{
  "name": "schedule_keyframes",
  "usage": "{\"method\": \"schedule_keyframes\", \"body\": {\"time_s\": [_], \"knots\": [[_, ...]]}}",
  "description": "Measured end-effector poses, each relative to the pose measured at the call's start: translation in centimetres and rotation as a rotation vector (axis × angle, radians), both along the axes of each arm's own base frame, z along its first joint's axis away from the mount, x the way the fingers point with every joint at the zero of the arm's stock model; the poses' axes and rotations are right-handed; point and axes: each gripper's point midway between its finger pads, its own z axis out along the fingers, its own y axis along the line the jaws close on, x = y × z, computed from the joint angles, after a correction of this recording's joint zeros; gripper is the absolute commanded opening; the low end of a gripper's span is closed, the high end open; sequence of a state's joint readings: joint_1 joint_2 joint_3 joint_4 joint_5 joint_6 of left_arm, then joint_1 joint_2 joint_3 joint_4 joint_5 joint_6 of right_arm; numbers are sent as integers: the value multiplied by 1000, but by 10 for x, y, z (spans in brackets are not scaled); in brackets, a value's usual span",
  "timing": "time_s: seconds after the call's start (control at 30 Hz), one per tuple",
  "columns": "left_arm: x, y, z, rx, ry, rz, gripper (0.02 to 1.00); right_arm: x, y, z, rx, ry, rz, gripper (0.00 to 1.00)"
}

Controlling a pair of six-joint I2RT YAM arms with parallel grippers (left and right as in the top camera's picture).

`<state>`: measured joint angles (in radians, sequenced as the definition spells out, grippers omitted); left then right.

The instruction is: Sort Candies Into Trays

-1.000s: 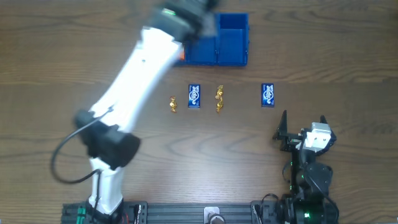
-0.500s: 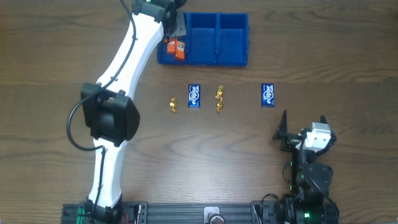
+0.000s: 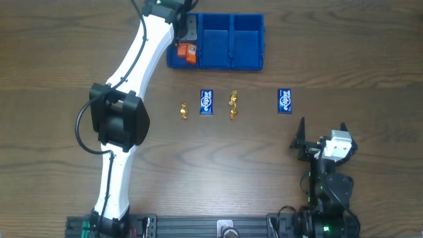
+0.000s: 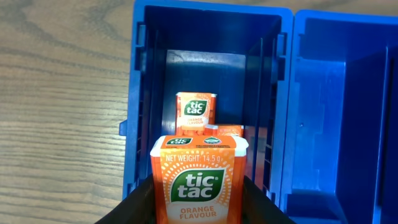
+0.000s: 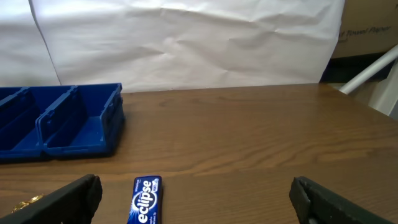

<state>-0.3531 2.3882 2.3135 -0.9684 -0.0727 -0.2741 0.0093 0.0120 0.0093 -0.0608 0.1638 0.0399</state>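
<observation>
A dark wood-grain table [image 3: 370, 66] is seen across the top view. From the right wrist view, a white sheet [image 5: 186, 43] is hung behind its far edge, with a cardboard box [image 5: 367, 28] beyond it at the right. A blue tray [image 3: 248, 65] with three compartments is set at the far side, near the centre.

A second ago the left arm was caught mid-sweep toward the tray, blurred and covering its left compartment. Half a second ago it had been brought over that compartment, and since then only a slight shift of the elbow is noted. The right arm and the loose candies have not been moved.

The left gripper [image 4: 199, 208] is clamped on the held orange box [image 4: 198, 168], which is kept above the tray's left compartment. Its label is turned toward the wrist camera, its long axis is laid in line with the fingers and with the compartment's long walls, and its capped end is pointed away from the gripper. Two more orange boxes [image 4: 196, 112] are already lying on the compartment floor.

The right gripper [image 3: 322, 135] is held with its fingers spread wide and nothing between them, at the near right. Two blue gum packs [image 3: 207, 102] and three gold candies [image 3: 232, 106] are lined up in a left-to-right row mid-table, each with its long axis running near to far.
</observation>
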Motion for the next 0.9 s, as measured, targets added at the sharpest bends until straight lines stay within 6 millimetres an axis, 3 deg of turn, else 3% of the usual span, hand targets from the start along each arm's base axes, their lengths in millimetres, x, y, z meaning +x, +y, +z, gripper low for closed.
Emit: {"method": "schedule_keyframes", "body": {"time_s": [0.1,0.17,0.23,0.3,0.73,0.83,0.9], "knots": [[0,-1,0,9,0,-25,329,0,0,0,0,0,0,998],[0,-1,0,12,1,-37,391,0,0,0,0,0,0,1000],[0,-1,0,12,1,-42,761,0,0,0,0,0,0,998],[0,-1,0,15,1,-49,998,0,0,0,0,0,0,998],[4,11,1,-21,3,8,1000,0,0,0,0,0,0,998],[0,4,17,-45,-17,8,1000,0,0,0,0,0,0,1000],[-10,-9,58,-77,-82,-14,1000,0,0,0,0,0,0,998]]}}
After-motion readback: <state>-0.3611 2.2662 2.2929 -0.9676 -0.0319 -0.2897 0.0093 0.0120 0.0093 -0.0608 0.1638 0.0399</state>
